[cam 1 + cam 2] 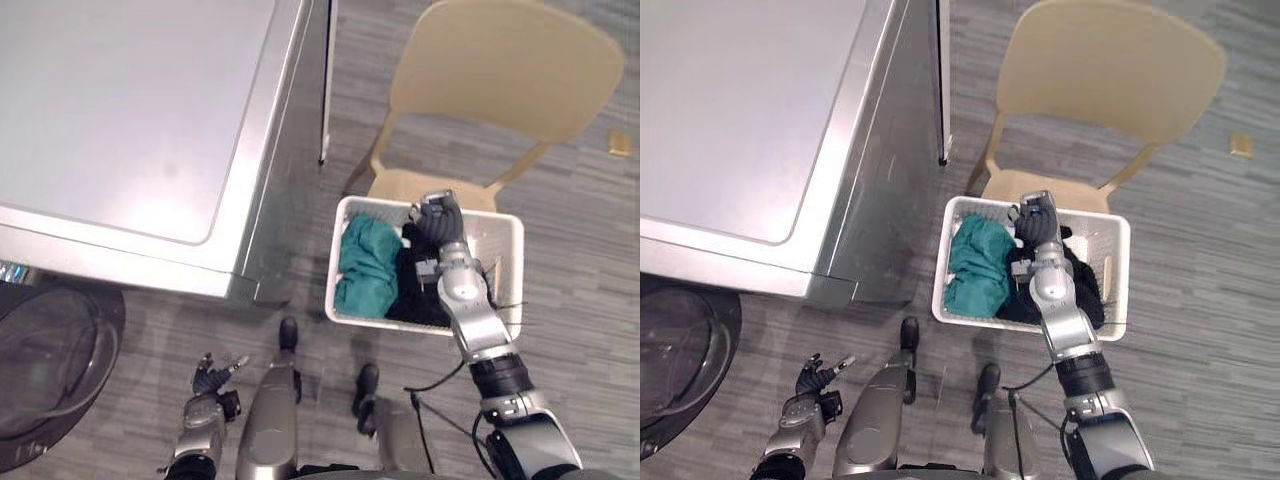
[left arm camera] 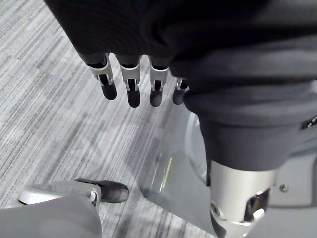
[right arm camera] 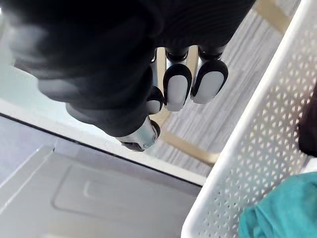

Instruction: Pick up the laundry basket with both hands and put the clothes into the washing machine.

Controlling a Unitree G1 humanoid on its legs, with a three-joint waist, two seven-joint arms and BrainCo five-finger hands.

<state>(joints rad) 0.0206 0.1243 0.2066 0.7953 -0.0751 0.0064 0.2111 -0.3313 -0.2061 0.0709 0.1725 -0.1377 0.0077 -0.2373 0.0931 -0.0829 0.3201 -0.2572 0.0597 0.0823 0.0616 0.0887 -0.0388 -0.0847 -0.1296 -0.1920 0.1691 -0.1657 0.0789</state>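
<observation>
Right hand (image 1: 437,215): It hangs over the basket's far rim, on the backrest side. In its wrist view I see the fingers (image 3: 209,82) curled and empty, with the perforated wall just beside them and not gripped.

Left hand (image 1: 210,378): It is low near the floor, well apart from the basket. The fingers (image 2: 129,84) are straight, relaxed and holding nothing.

Basket (image 1: 512,262): White perforated plastic, standing on the chair seat. Its far rim sits toward the back of the chair (image 1: 500,70) seat.

Load: A teal cloth (image 1: 365,265) fills the left half and a black cloth (image 1: 415,290) lies from the middle toward the right. The right end wall is partly bare.

Washer (image 1: 120,110): Its silver top lies to the basket's left. The round door (image 1: 45,360) is swung open, low by the left hand.

Weight: I judge it light, since there are only two soft garments in a thin plastic shell.

Stiffness: The walls should be stiff enough to lift by, though I'd expect them to flex a little if squeezed. The smooth plastic could slip under hard fingertips.

Contents: Soft and loose, so they will shift or spill if I let the basket tip.

Where to hold: I'd hook the fingers under the rim at the two end walls, one hand on each. The right end seems to have a grip slot, but I cannot be sure of it.

Next need: The left hand has a long way to travel to reach the washer-side end. The right hand would need to move from the far rim to the right end.

Risk: A one-sided lift would tilt the basket and dump the clothes on the floor.
</observation>
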